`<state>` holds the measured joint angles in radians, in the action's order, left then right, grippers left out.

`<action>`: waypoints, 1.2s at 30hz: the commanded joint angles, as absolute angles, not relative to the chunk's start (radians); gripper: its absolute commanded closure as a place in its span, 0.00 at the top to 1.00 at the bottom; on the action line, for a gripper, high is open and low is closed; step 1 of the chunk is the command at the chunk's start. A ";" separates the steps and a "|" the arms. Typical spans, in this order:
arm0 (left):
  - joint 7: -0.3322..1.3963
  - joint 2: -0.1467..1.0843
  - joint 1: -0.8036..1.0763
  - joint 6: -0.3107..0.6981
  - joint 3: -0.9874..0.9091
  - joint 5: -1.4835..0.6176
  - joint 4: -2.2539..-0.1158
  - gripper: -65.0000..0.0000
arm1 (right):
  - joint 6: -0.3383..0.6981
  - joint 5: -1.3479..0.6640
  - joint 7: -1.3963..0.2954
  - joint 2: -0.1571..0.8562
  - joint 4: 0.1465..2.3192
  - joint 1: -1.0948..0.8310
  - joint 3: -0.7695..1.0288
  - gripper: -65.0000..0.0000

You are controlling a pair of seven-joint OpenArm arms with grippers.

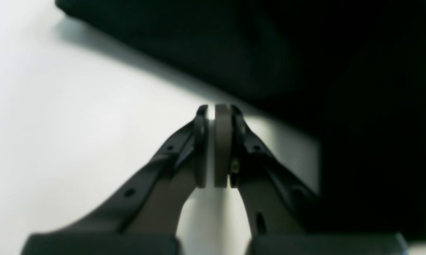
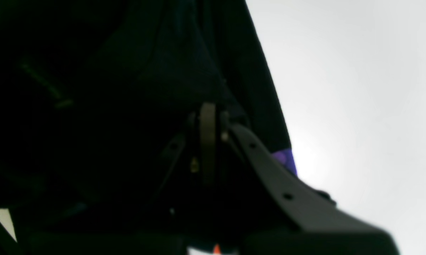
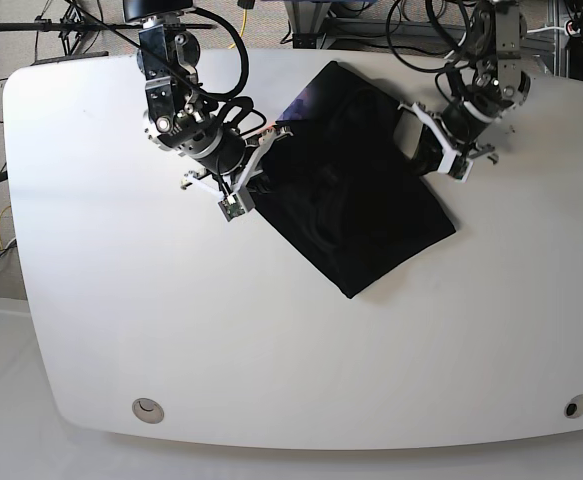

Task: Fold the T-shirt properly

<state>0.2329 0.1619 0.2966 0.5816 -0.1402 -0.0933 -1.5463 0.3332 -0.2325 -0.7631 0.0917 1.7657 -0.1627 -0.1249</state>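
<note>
- The T-shirt (image 3: 356, 205) is laid on the white table (image 3: 121, 300), its long axis running diagonally between the two grippers.
- The left gripper (image 1: 215, 109) is seen with fingers together on nothing; the cloth edge lies just ahead of them.
- The right gripper (image 2: 208, 109) is seen with fingers together over the cloth; a pinch cannot be confirmed.
- The right fingers are judged nearer the shirt.

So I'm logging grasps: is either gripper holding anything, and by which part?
Left gripper: shut on nothing, over bare table. Right gripper: shut against the T-shirt near its edge; a pinch cannot be told.
</note>
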 commanded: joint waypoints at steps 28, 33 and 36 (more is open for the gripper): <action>0.349 0.061 0.217 0.573 -0.050 -0.235 -1.654 0.01 | 0.330 -0.238 -0.754 0.099 1.753 -0.103 -0.133 0.00; 0.375 0.086 0.242 0.581 -0.065 -0.279 -1.674 0.01 | 0.331 -0.237 -0.754 0.099 1.726 -0.064 -0.135 0.00; 0.384 0.095 0.249 0.588 -0.070 -0.291 -1.690 0.01 | 0.333 -0.237 -0.753 0.100 1.723 -0.054 -0.133 0.00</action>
<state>0.4107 0.0956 0.2634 0.5686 -0.0723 -0.2523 -1.6489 0.3294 -0.2279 -0.7639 0.0990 1.7123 -0.0662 -0.1349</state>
